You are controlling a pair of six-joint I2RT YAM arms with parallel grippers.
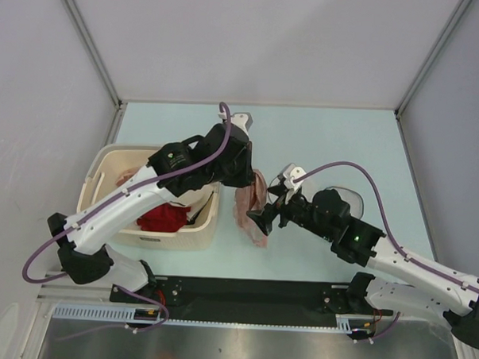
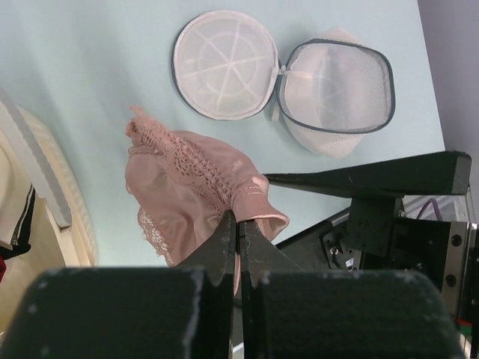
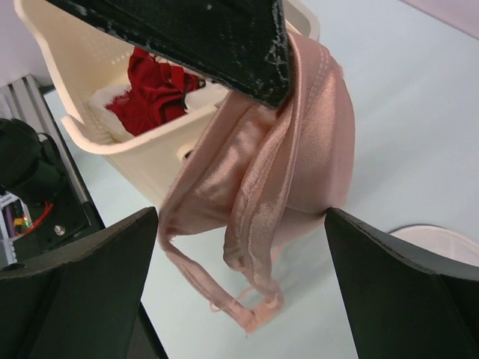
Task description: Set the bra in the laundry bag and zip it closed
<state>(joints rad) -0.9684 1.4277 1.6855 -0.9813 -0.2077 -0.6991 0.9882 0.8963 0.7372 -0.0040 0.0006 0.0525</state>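
The left gripper (image 2: 238, 224) is clamping the salmon-pink satin bra (image 2: 187, 187) aloft near the unzipped round white mesh laundry bag (image 2: 224, 63), the right gripper (image 3: 239, 217) gaping empty beside it; trailing straps (image 3: 251, 299) could foul the zip (image 2: 337, 42).

Shiny salmon-pink satin bra (image 2: 187, 187), edged with matching floral lace. White see-through mesh laundry bag (image 2: 224, 63) with criss-cross white seams and a dark grey rim. Cream basket (image 1: 177, 234) patterned with rows of tiny holes. Bright red garment (image 3: 153, 93). Pale blue-green worktop (image 2: 90, 60). Matte black left pincer (image 2: 238, 224).
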